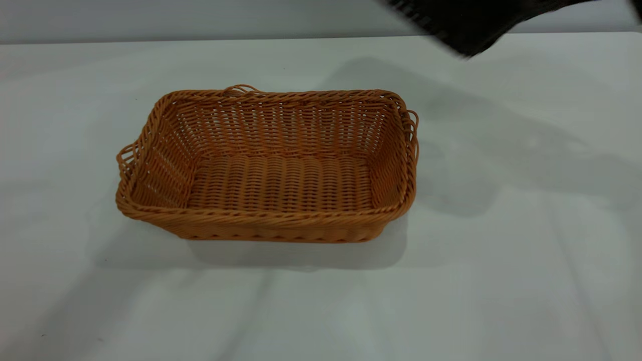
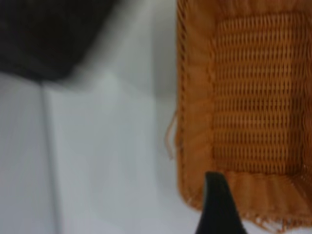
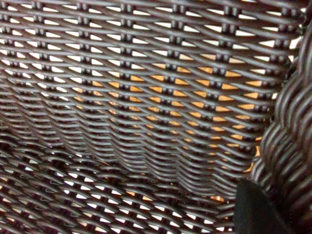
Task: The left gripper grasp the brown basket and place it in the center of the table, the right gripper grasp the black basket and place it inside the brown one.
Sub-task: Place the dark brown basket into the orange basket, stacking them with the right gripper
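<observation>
The brown basket (image 1: 271,165) stands upright and empty on the white table (image 1: 526,260), near its middle. It also shows in the left wrist view (image 2: 253,97). My left gripper (image 2: 258,209) is out of the exterior view; one black finger (image 2: 218,204) hangs over the basket's end wall, holding nothing. The black basket (image 1: 466,25) hangs in the air beyond the brown basket's far right corner, blurred and cut by the picture's top edge. Its weave fills the right wrist view (image 3: 136,107). My right gripper (image 3: 287,204) is shut on its braided rim (image 3: 292,136), one finger (image 3: 258,209) inside.
The black basket's shadow (image 1: 451,150) falls on the table to the right of the brown basket. A grey wall (image 1: 200,17) runs behind the table's far edge.
</observation>
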Controlling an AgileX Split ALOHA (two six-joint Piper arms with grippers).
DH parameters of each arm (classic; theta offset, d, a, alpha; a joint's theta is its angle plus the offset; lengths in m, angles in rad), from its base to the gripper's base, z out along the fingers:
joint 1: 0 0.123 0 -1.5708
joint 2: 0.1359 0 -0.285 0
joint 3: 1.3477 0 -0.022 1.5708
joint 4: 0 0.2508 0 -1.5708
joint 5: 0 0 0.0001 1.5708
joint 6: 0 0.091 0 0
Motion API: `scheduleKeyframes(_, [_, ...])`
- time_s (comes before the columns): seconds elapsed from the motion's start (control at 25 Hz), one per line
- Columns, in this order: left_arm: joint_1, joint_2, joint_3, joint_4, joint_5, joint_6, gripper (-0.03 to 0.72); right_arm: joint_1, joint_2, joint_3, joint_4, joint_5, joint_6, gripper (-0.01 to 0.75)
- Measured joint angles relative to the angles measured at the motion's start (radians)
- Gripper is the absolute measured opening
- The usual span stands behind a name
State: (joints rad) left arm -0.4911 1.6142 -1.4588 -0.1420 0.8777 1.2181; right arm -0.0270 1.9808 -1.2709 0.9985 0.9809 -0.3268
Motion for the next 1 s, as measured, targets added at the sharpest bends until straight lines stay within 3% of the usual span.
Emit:
scheduleKeyframes(0.2, [0.000,-0.234,0.000,0.002,0.024,-0.001,0.403,0.226,0.002,0.000,-0.120,-0.061,0.032,0.107])
scheduleKeyframes(0.36, [0.000,-0.351,0.000,0.002,0.036,-0.001,0.403,0.352,0.043,-0.008,-0.222,-0.110,0.095,0.107])
scheduleKeyframes(0.56, [0.000,-0.395,0.000,0.002,0.052,-0.003,0.403,0.416,0.168,-0.090,-0.295,-0.135,0.148,0.107])
scheduleKeyframes(1.0, [0.000,-0.395,0.001,0.003,0.069,-0.004,0.403,0.425,0.270,-0.136,-0.391,-0.147,0.188,0.111])
